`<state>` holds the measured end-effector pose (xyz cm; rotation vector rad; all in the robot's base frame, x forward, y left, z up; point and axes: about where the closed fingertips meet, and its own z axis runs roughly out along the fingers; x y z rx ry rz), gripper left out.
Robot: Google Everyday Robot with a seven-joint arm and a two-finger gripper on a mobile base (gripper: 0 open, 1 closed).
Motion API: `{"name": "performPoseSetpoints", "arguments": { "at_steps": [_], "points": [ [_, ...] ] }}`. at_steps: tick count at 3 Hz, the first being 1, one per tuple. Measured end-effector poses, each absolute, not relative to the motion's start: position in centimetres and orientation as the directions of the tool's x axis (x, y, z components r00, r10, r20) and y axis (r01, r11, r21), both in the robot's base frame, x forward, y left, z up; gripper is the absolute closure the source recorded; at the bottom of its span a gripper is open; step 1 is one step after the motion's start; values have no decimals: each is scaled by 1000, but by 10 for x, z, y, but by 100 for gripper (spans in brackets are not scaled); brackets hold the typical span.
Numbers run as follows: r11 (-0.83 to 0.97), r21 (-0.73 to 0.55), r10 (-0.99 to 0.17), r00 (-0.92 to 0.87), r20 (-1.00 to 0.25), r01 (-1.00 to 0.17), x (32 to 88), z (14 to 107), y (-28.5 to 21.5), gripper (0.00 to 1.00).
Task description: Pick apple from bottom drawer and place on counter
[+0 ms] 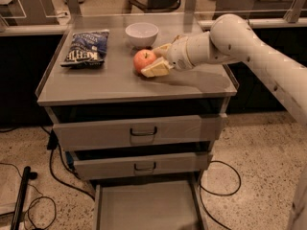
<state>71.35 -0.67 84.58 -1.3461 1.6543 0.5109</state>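
Observation:
The red-orange apple (143, 59) rests on the grey counter (115, 83), right of centre and just in front of the white bowl. My gripper (150, 61) reaches in from the right, with one cream finger (161, 49) behind the apple and the other in front of it. Both fingers are opening around the apple. The bottom drawer (146, 206) is pulled out at floor level, and its grey floor is bare.
A white bowl (141, 34) stands at the back of the counter. A dark blue chip bag (86, 48) lies at the left. The two upper drawers (139, 131) with dark handles are closed. Black cables (45, 176) lie on the floor at the left and right.

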Motion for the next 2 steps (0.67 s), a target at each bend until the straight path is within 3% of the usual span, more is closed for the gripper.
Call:
{"name": "performPoseSetpoints", "arguments": {
  "at_steps": [1, 2],
  "points": [
    [318, -221, -544, 13, -839, -922, 714, 846, -7, 28],
    [318, -221, -544, 13, -839, -922, 714, 846, -7, 5]
  ]
}}
